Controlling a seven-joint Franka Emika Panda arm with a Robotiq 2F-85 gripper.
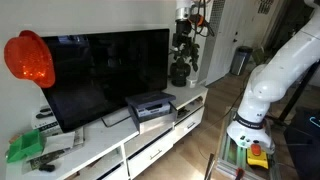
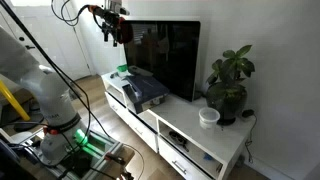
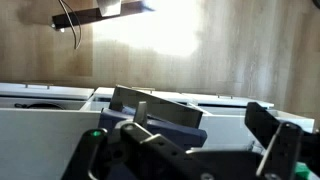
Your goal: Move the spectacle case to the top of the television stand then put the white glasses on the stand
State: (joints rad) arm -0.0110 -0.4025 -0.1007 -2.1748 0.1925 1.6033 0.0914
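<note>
The television stand [image 1: 105, 143] is a long low white cabinet, seen in both exterior views [image 2: 195, 132] and in the wrist view [image 3: 45, 125]. The television [image 1: 105, 75] stands on it. My gripper [image 2: 114, 30] hangs high in the air, about level with the television's top edge, and also shows at the top of an exterior view [image 1: 191, 14]. In the wrist view the gripper [image 3: 200, 120] is open with nothing between its fingers. I cannot make out the spectacle case or the white glasses in any view.
A flat black-and-grey box [image 1: 150, 104] lies on the stand in front of the television [image 2: 140, 90] and fills the wrist view's middle [image 3: 155, 105]. A potted plant [image 2: 228, 85] and white bowl [image 2: 208, 116] stand at one end, green items [image 1: 25, 148] at the other.
</note>
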